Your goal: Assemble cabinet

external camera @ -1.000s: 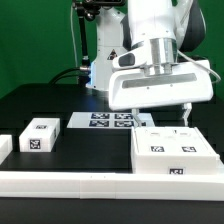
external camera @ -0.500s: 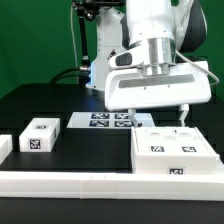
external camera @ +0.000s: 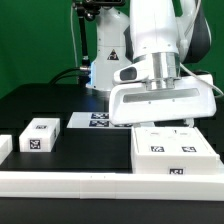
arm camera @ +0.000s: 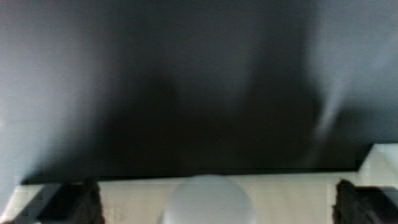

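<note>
Gripper [arm camera: 214, 203] spread wide just behind cabinet [external camera: 175, 152], white box, black-and-white tags on top

Cabinet [external camera: 175, 152]: near, at the exterior view's right. Small block [external camera: 40, 134]: well apart, to its left. Marker board [external camera: 98, 120]: farther back, between them.

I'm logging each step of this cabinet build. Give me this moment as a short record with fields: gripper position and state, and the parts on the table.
gripper: open, lowered just behind the far edge of the cabinet
held: nothing that can be made out; the wrist view is blurred
cabinet: exterior view's right, tagged face up, behind the long white rail
small tagged block: apart, at the exterior view's left
second block: cut off by the picture's edge
marker board: flat at the back, partly hidden by the arm
</note>
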`<state>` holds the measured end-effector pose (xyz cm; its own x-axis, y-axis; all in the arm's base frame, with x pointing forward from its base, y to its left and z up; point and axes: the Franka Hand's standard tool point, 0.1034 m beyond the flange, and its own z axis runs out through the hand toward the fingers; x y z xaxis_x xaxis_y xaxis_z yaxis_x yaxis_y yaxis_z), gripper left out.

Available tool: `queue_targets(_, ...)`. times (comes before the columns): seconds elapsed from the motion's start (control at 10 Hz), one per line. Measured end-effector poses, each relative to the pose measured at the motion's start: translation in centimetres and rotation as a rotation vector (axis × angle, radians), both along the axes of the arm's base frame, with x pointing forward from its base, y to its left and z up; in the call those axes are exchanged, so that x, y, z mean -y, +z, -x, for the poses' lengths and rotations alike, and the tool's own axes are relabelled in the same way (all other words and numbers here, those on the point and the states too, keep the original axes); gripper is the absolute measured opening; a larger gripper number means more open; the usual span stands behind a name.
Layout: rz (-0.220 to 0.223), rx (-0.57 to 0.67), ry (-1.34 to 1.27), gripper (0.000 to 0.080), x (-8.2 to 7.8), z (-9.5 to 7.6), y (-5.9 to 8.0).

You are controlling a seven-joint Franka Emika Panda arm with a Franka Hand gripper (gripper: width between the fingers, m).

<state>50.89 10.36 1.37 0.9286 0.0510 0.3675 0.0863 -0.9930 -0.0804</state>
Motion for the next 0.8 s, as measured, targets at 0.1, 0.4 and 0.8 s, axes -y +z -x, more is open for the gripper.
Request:
queue_targets(0.1, 0.000, 0.000, -0.001, 0.0649, 0.06, -0.01, -0.01)
queue_targets(0.4, 0.000, 0.000, 0.000, 0.0494, 0.07, 0.01, -0.03)
queue_targets(0.8, 0.004, -0.001, -0.007, 0.0217, 0.48, -0.02, -0.08)
